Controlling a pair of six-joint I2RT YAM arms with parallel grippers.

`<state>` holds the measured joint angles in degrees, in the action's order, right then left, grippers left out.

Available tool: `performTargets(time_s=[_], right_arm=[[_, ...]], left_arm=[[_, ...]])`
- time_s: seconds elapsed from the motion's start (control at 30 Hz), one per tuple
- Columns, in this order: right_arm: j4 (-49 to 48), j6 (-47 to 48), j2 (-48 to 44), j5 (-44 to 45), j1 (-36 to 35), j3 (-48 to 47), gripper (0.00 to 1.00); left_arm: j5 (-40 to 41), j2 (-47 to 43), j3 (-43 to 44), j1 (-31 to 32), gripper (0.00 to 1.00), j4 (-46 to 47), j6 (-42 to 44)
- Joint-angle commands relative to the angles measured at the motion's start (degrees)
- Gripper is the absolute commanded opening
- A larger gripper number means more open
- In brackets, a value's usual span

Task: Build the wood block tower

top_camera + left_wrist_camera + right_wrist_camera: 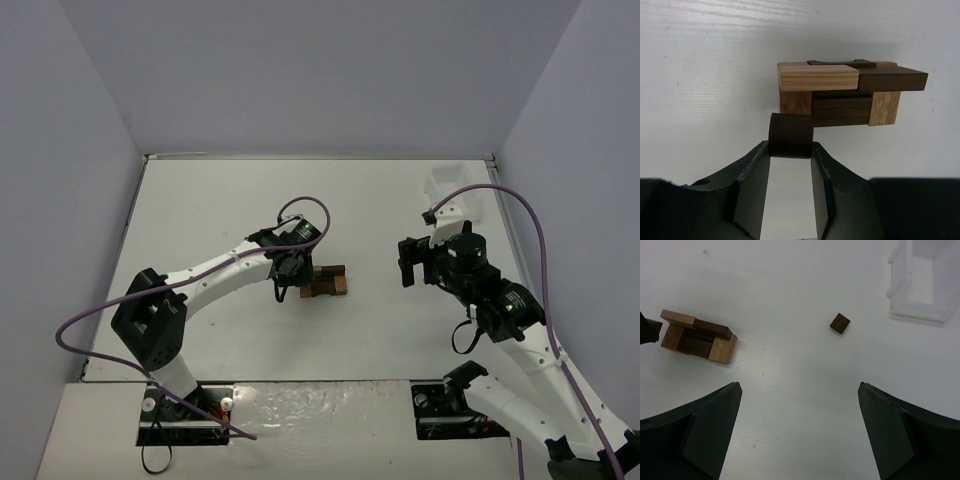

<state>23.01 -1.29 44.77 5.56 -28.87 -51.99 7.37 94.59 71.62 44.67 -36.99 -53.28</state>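
Note:
The wood block tower (328,282) is a low stack of dark brown and light tan blocks near the table's middle. In the left wrist view the wood block tower (840,92) shows a tan and a dark block lying across its top. My left gripper (791,145) is shut on a dark brown block (791,134), held just in front of the stack's left end. That left gripper (285,275) sits right beside the stack. My right gripper (799,390) hangs open and empty above the table, right of the tower (697,337). A loose dark block (840,323) lies ahead of it.
A white rectangular tray (450,190) stands at the back right; the right wrist view has this tray (922,280) just beyond the loose block. Purple cables loop over both arms. Grey walls close in the table on three sides.

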Motion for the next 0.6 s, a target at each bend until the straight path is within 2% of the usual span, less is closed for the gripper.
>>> performTargets(time_s=[0.0, 0.57], right_arm=[[-1.3, 0.7, 3.0, -3.2, 2.9, -3.0, 1.00], [-1.4, 0.7, 5.5, -5.0, 3.2, -3.0, 1.00]], left_arm=[[0.9, -0.2, 2.5, 0.3, 0.01, 0.6, -1.5], [2.6, 3.6, 2.0, 0.9, 0.01, 3.9, -3.0]])
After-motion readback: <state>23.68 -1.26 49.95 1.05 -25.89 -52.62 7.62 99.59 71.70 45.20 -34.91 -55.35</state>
